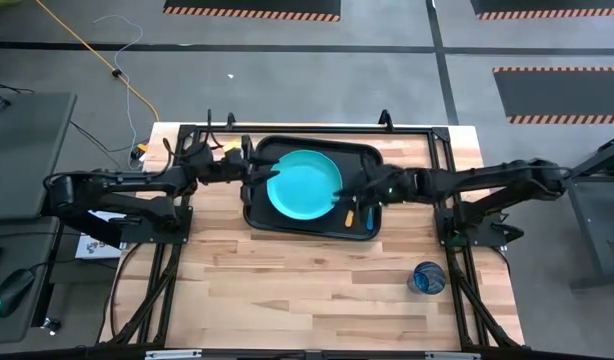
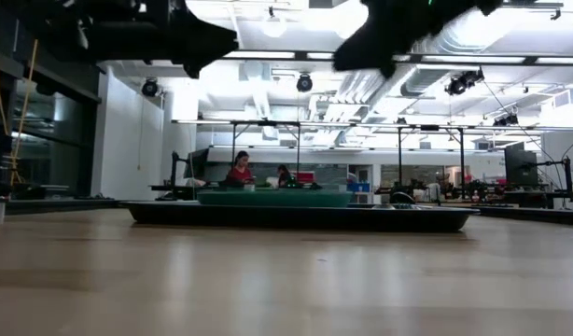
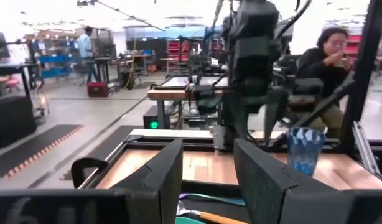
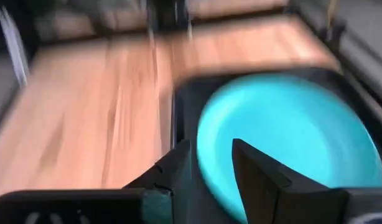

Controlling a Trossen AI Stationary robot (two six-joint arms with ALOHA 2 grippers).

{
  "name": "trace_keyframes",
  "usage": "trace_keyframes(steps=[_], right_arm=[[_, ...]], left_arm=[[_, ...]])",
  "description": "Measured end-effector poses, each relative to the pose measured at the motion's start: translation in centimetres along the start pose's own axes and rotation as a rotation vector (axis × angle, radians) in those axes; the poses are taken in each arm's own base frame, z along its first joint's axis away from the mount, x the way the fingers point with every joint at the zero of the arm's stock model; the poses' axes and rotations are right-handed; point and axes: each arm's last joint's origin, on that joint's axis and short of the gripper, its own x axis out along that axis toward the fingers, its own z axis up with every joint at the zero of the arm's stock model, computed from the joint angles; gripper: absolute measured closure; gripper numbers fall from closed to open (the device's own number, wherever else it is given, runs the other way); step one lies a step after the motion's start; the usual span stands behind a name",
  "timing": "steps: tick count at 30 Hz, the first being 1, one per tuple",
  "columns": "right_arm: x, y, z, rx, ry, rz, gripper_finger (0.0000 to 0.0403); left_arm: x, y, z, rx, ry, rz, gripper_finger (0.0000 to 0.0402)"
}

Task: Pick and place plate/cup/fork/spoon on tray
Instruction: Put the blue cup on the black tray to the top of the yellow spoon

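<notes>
Turquoise plate (image 1: 304, 185) lying flat inside the black tray (image 1: 367, 156) at centre of the high view, on the pale wooden table (image 1: 287, 290). Left end effector (image 1: 249, 170) reaching in from the left over the tray's left rim; right end effector (image 1: 349, 192) reaching in from the right over the plate's right edge, with an orange-handled utensil (image 1: 349, 215) lying in the tray just below it. Blue cup (image 1: 428, 278) standing alone at lower right of the table, well apart from the tray.

Low view: tray (image 2: 296, 217) spanning mid-frame, plate (image 2: 273, 197) showing as a thin teal band on top; dark arms blurred along the upper edge; people seated far behind.

Left wrist view: two dark fingers (image 3: 160, 177) spread apart at the bottom, nothing between them; cup (image 3: 304, 149) at right, a seated person at upper right.

Right wrist view: fingers (image 4: 256, 171) parted, empty, hanging above the plate (image 4: 297, 140) near its edge; tray rim (image 4: 177, 118) left of it.
</notes>
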Motion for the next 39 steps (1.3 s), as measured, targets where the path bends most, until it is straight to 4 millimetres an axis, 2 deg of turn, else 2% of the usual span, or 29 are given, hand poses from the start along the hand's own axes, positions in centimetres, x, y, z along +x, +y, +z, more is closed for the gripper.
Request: trace_keyframes(steps=[4,8,12,17,21,25,39], right_arm=[[-2.5,3.8,2.1,-0.022,0.313,-0.101,0.027],[-5.6,6.5,2.9,0.095,0.54,-0.26,0.0237],[-8.4,8.6,2.3,0.285,0.726,-0.372,0.0212],[-11.1,10.4,0.1,0.493,0.929,-0.511,0.0208],[-11.6,12.1,-1.9,0.569,1.014,-0.5,0.0208],[-11.7,12.9,-4.1,0.619,1.087,-0.545,0.0208],[-9.9,12.7,-10.1,0.605,1.23,-0.521,0.0208]], left_arm=[[0.0,-0.4,-0.1,0.029,0.018,-0.014,0.027],[0.0,-0.2,-0.1,0.042,0.017,0.016,0.027],[-0.1,-0.2,-0.1,0.042,0.017,0.021,0.027],[-0.1,-0.2,-0.1,0.051,0.017,0.021,0.027],[-0.1,-0.2,0.0,0.052,0.016,0.021,0.027],[-0.1,-0.2,0.0,0.052,0.016,0.021,0.027],[0.0,-0.2,0.0,0.051,0.016,0.021,0.027]])
